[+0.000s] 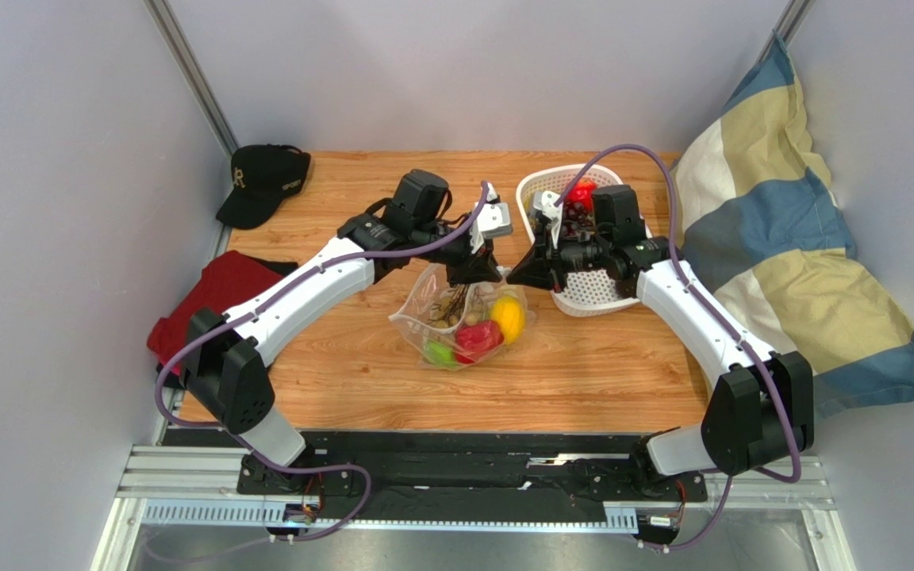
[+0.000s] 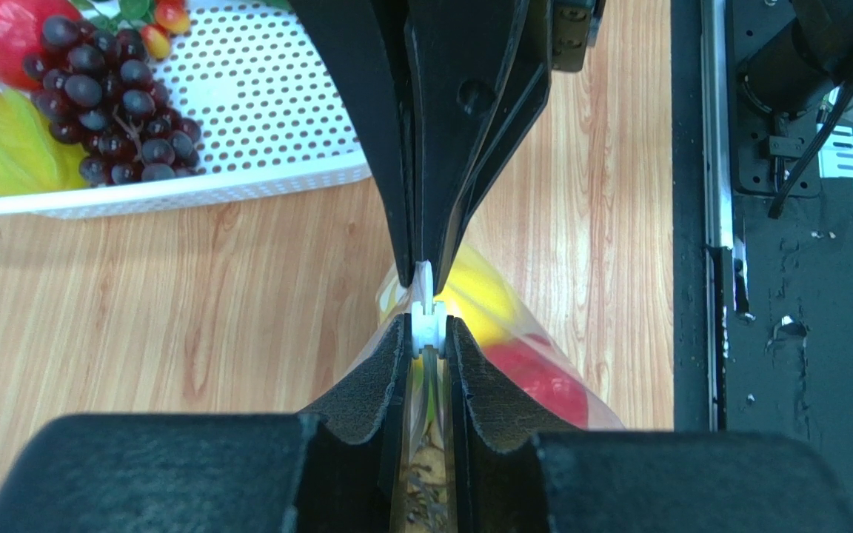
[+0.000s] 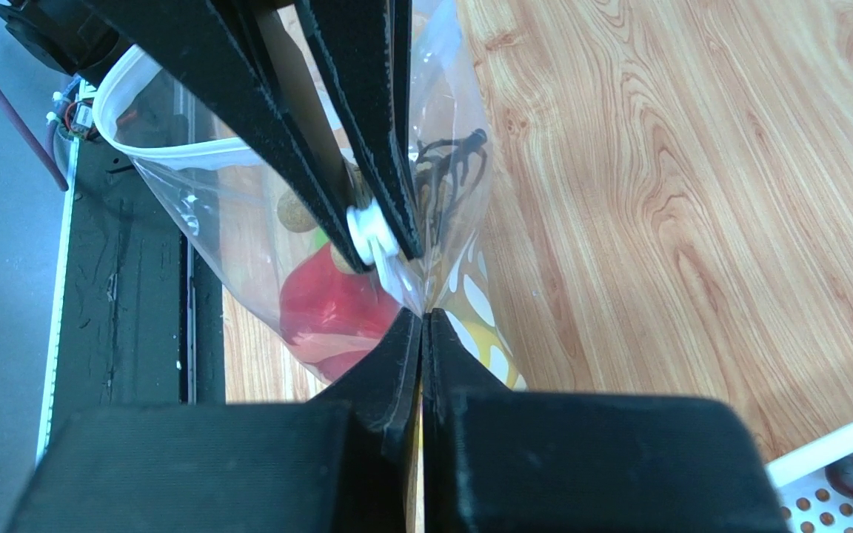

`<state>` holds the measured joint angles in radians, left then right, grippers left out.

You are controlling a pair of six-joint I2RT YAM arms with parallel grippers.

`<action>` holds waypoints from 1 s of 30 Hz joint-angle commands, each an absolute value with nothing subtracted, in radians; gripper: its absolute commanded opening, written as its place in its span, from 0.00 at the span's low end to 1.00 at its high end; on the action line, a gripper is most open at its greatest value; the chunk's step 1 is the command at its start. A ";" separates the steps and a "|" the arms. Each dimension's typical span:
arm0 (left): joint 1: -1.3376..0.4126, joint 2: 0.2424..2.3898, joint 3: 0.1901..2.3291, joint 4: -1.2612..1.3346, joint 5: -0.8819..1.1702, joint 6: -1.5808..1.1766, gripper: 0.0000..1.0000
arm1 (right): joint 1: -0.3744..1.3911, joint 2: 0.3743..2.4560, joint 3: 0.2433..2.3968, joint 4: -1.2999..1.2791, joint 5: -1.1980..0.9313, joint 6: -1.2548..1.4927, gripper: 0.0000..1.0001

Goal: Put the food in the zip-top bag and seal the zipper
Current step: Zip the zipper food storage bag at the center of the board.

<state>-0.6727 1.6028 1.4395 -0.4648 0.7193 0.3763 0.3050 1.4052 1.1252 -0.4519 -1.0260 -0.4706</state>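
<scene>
Left gripper point(image 2: 429, 353): clenched. Its tips pinch a small white slider point(image 2: 428, 320) on the zipper point(image 3: 120, 100).

Right gripper point(image 3: 424, 333): clenched on the top edge of the zip-top bag point(image 3: 231, 222), just beside the slider. The two sets of tips face each other, almost touching, with the bag's edge between them.

The bag hangs from this shared pinch and sags onto the table point(image 2: 175, 311), toward the arm bases. A lemon point(image 1: 507, 318), a red pepper point(image 1: 477, 340) and a green piece point(image 1: 438, 353) sit inside it.

Governing relation: the zipper's long axis appears to run roughly along the line joining the two grippers. In the right wrist view the rim bows open in a loop on the far side of the left fingers. The unsealed stretch therefore seems to lie on the left arm's side of the pinch. Judgement: the closing pull falls to the left gripper, drawing the slider away from the right gripper, which serves as the anchor.

Outstanding: a grape bunch point(image 2: 120, 106) lies in the white basket point(image 2: 275, 122) with other pieces, outside the bag.

Not determinable:
- How much of the track behind the right gripper is closed; its own fingers cover it.
- Whether the slider grips both rails.
- A brownish item low in the bag and a dark spidery mark on its wall, both of which are hard to make out.
- The far end of the zipper, which is cut off in both wrist views.
</scene>
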 commanded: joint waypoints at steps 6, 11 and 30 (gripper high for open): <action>-0.650 1.566 1.471 -0.500 0.753 0.376 0.06 | 0.282 1.348 1.152 -0.477 -1.032 -0.517 0.46; -0.650 1.586 1.496 -0.499 0.775 0.367 0.04 | 0.302 1.328 1.161 -0.460 -1.039 -0.514 0.49; -0.673 1.640 1.548 -0.520 0.756 0.371 0.03 | 0.333 1.370 1.233 -0.437 -1.046 -0.609 0.12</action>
<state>-0.6674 1.6302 1.4979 -0.5163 0.7460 0.3683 0.3264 1.3674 1.1885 -0.4484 -1.0283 -0.5346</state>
